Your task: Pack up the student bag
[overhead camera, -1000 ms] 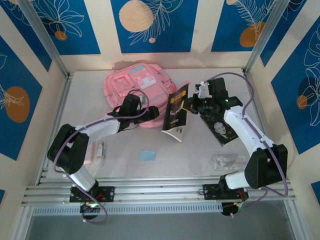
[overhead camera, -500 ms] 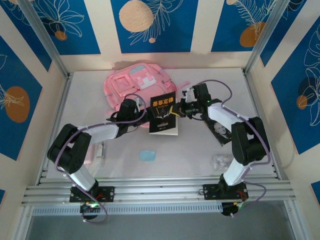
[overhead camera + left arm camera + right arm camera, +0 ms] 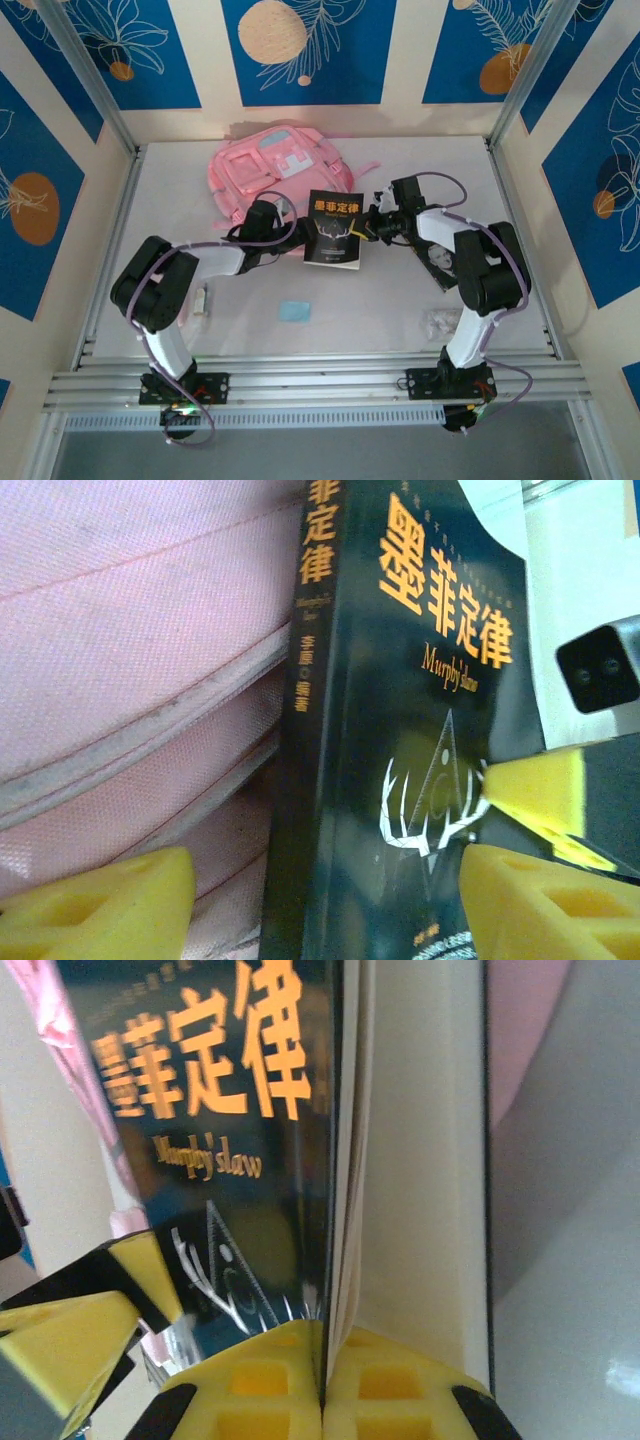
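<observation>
Right claw point(image 3: 322, 1365): closed tight on the black book point(image 3: 220, 1160). It pinched the front cover at its edge (the yellow pads point(image 3: 400, 1400) met with almost no gap).
Left claw point(image 3: 325, 905): open, with one pad on each side of the book's lower end. Its left pad was not touching the book.
Black book: between the two claws, over the middle of the table point(image 3: 400, 300). Its long side ran from near to far, and its spine faced the left arm.
Student bag point(image 3: 275, 165): just past the book, to the left, at the far side of the table. In the left wrist view its pink folds lay close against the spine.
Nearer arm: the left one, I think, since its claw sat by the bag's near edge.
Next move (a guess): the book had to go left and away, spine first. I could not see an open mouth on the bag.
</observation>
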`<state>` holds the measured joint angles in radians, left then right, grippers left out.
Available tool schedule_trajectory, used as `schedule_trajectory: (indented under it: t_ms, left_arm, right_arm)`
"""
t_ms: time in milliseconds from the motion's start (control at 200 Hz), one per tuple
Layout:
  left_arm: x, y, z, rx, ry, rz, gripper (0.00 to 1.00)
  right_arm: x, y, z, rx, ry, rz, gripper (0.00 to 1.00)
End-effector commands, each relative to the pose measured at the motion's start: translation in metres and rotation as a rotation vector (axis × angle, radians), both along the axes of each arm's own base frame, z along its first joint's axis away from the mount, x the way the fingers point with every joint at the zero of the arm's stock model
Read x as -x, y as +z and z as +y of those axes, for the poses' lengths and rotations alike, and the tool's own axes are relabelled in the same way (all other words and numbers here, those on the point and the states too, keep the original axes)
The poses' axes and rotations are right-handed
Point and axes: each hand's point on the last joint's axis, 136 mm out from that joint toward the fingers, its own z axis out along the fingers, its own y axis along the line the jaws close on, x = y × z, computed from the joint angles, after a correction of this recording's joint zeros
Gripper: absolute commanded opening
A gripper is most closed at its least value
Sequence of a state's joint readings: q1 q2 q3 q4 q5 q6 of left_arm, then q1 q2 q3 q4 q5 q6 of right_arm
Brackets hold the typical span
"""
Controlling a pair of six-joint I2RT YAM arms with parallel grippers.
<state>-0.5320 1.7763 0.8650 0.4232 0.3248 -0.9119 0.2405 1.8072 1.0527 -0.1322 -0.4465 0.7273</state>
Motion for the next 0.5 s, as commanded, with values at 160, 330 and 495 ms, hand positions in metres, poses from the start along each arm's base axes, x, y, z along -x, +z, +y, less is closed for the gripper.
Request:
schedule_trajectory:
  t_ms: [160,330,495]
  left_arm:
    - [-0.002,0.018,-0.030,0.131,-0.101,-0.025,0.57]
    - [-0.003,0.022,-0.038,0.173,-0.125,-0.030,0.37]
    - [-0.003,0.028,-0.030,0.128,-0.113,-0.063,0.09]
  right_arm:
    - [-0.006,-0.026,-0.007,0.073,-0.010,0.021,0.00]
    - [-0.008,-0.024,-0.006,0.077,-0.005,0.018,0.00]
    - [-0.006,-0.017,-0.009,0.085,-0.009,0.015,0.02]
